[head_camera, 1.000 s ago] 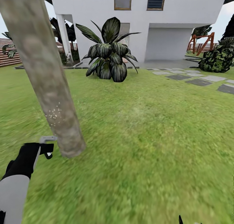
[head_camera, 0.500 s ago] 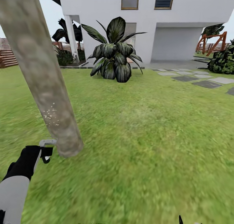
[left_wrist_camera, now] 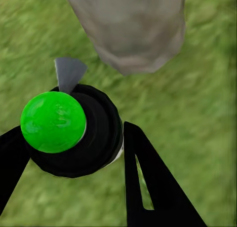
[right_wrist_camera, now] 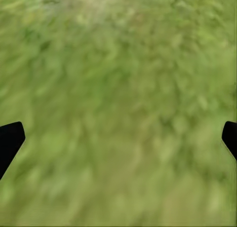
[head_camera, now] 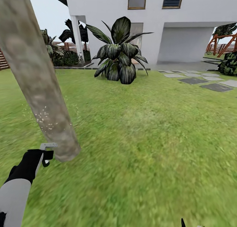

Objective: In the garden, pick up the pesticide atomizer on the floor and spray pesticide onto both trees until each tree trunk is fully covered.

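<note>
One tree trunk [head_camera: 36, 79], thick with mottled grey-beige bark, leans across the left of the head view and meets the grass at its base. Pale specks dot the bark low down. My left gripper [head_camera: 44, 154] is shut on the pesticide atomizer [head_camera: 48, 145], whose grey nozzle points at the trunk just above the base. In the left wrist view the atomizer [left_wrist_camera: 79, 138] is a black bottle with a green cap between my black fingers [left_wrist_camera: 153, 187], with the trunk [left_wrist_camera: 128, 24] close ahead. My right gripper [right_wrist_camera: 118, 138] hangs open over bare grass.
Lawn [head_camera: 148, 131] spreads to the right and ahead. A large dark-leaved plant [head_camera: 120, 54] stands before a white house [head_camera: 184, 29]. Grey stepping stones [head_camera: 204, 82] run at the far right, with a bush [head_camera: 230, 62] beyond them.
The whole head view has shifted, so the camera has moved. The left gripper still holds the atomizer by the trunk's base. The specks on the bark now sit slightly further left.
</note>
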